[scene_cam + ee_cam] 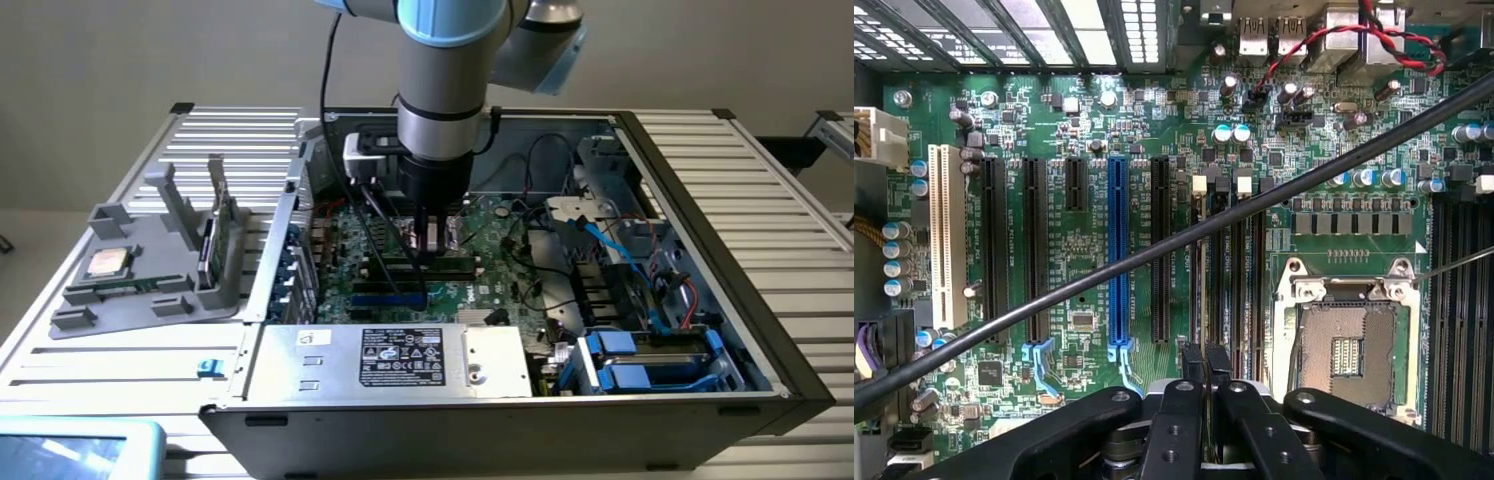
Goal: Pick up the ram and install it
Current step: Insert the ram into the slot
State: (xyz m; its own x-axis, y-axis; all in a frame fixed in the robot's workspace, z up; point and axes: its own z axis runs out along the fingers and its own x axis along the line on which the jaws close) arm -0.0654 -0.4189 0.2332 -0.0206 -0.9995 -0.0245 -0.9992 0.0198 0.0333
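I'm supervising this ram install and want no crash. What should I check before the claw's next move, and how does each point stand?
1. Claw above the memory slots beside the CPU socket: ok.
2. Ram held in the claw: cannot tell.
3. Those slots empty: ok.
4. Black cable clear of the slots: cannot tell; it crosses them in the wrist view.
5. Case open on top: ok.
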